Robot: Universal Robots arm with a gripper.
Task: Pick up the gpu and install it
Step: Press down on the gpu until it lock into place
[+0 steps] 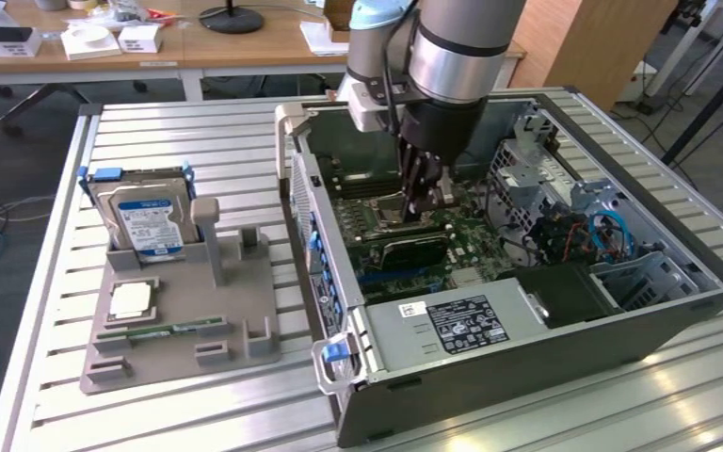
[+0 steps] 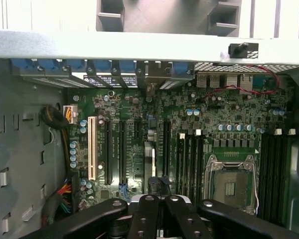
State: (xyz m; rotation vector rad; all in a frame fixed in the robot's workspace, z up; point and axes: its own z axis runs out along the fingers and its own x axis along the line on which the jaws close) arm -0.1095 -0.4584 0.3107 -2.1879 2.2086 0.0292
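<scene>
The jaws are clenched tight, their black fingers pressed together low inside the open computer case. Just past the fingertips, the gpu stands on edge on the motherboard, seen as a thin dark strip running straight away from them among the long expansion slots. The tips do not pinch its near end but only sit over or near it.

In the wrist view a white slot lies to one side of the card, and the open processor socket with its metal frame lies to the other, past the memory slots.

In the exterior view the arm comes down from twelve o'clock into the middle of the case. The gpu shows as a dark block at about six o'clock from the fingertips. At five o'clock from it, the labelled power supply fills the near end of the case.

At nine o'clock from the case, well apart on the slatted surface, lies a grey holder tray. A blue-labelled hard drive stands at its far end. A square processor chip and a small green RAM stick lie nearer.
</scene>
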